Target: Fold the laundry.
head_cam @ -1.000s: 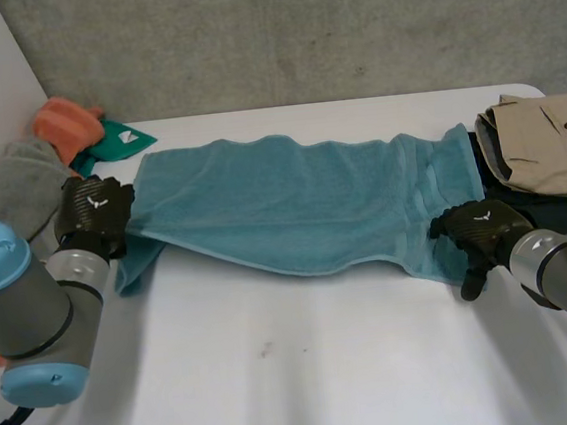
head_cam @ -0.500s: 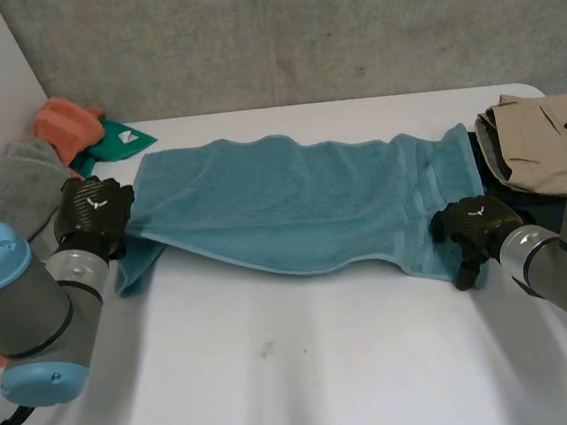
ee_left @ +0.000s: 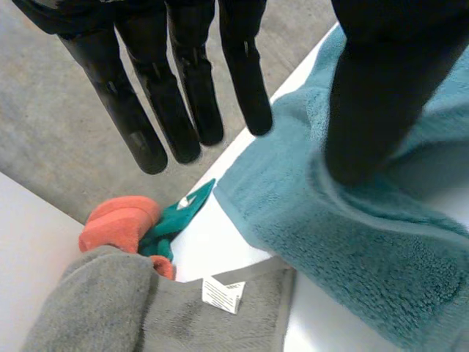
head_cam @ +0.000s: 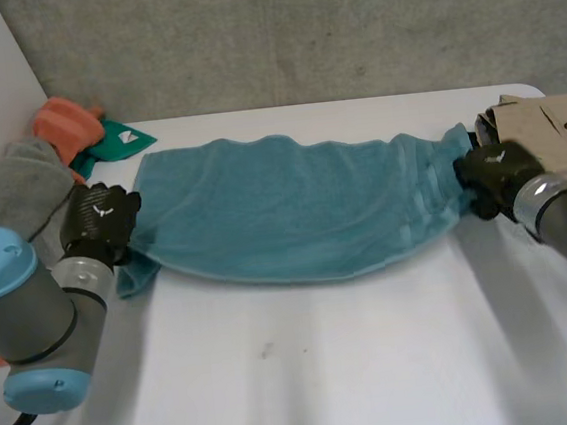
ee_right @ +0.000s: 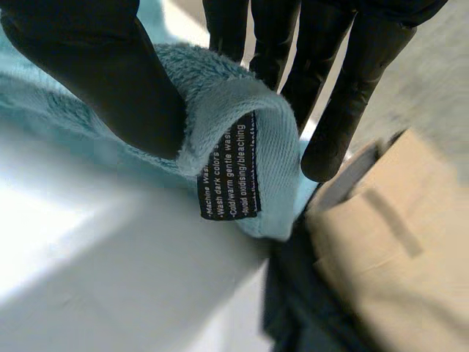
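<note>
**Across the far half of the tabletop, a teal towel with a hand at each end**

Across the far half of the white tabletop [head_cam: 329, 369] the teal towel [head_cam: 284, 212] lies stretched between the clothes piled at the left and the right. Its long sides are wavy, and its near left corner hangs down in a small fold.

At the far left corner a grey cloth [head_cam: 10, 194] is piled, with an orange cloth [head_cam: 64, 123] and a green cloth [head_cam: 116, 145] just behind it. At the far right corner a beige garment [head_cam: 547, 127] lies on top of a dark garment [ee_right: 300, 308].

On the left end of the towel is the left hand [head_cam: 98, 218]. Its thumb presses on the towel, and its fingers are straight, spread away from the thumb and not touching the cloth.

At the right end of the towel, just beside the beige garment, is the right hand [head_cam: 496, 172]. It is clamped on the towel: the edge is folded between the thumb and the fingers.

From this folded edge a black care label [ee_right: 229, 172] hangs, and a small white tag [ee_left: 222, 293] lies on the grey cloth
</note>
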Robot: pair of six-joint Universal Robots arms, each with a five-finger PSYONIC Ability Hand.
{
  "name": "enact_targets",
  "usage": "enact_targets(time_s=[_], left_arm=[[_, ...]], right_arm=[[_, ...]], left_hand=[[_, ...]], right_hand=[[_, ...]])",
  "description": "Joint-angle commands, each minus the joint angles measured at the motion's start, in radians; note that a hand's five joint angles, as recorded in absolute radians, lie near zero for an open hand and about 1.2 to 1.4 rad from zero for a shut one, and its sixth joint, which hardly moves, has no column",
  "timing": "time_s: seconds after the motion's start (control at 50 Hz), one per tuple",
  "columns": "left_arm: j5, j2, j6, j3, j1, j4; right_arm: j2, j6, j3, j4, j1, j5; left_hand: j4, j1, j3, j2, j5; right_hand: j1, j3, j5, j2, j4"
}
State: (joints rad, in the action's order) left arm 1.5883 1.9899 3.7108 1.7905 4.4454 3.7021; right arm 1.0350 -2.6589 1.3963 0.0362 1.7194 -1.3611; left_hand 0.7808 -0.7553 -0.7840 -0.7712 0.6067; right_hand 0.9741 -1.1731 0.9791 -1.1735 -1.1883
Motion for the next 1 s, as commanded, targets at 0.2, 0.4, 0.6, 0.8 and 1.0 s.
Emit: enact_targets(time_s=[0.2, 0.4, 0.6, 0.8, 1.0], left_arm=[[-0.002, 0.092, 0.0, -0.01, 0.026, -0.011], [-0.044, 0.072, -0.124, -0.014, 0.029, -0.073], [-0.203, -0.014, -0.299, -0.014, 0.061, -0.229], [-0.261, 0.004, -0.293, -0.006, 0.052, -0.26], [-0.199, 0.058, -0.187, -0.031, 0.052, -0.203]], right_arm=[[0.229, -0.004, 0.09, -0.081, -0.098, 0.031], [0.252, -0.133, 0.082, -0.021, -0.158, 0.034], [0.345, -0.21, 0.035, -0.03, -0.215, 0.089], [0.349, -0.219, 0.053, -0.055, -0.215, 0.148], [0.349, -0.22, 0.059, -0.053, -0.215, 0.151]], left_hand=[[-0.238, 0.213, 0.242, 0.229, -0.239], [-0.247, 0.222, 0.25, 0.238, -0.248], [-0.578, 0.553, 0.581, 0.568, -0.579], [-0.547, 0.521, 0.55, 0.537, -0.547], [-0.456, 0.43, 0.459, 0.446, -0.456]], right_hand=[[0.422, -0.223, 0.243, -0.223, -0.208], [0.422, -0.223, 0.243, -0.223, -0.208], [0.422, -0.223, 0.243, -0.223, -0.208], [0.422, -0.223, 0.243, -0.223, -0.208], [0.422, -0.223, 0.243, -0.223, -0.208]])
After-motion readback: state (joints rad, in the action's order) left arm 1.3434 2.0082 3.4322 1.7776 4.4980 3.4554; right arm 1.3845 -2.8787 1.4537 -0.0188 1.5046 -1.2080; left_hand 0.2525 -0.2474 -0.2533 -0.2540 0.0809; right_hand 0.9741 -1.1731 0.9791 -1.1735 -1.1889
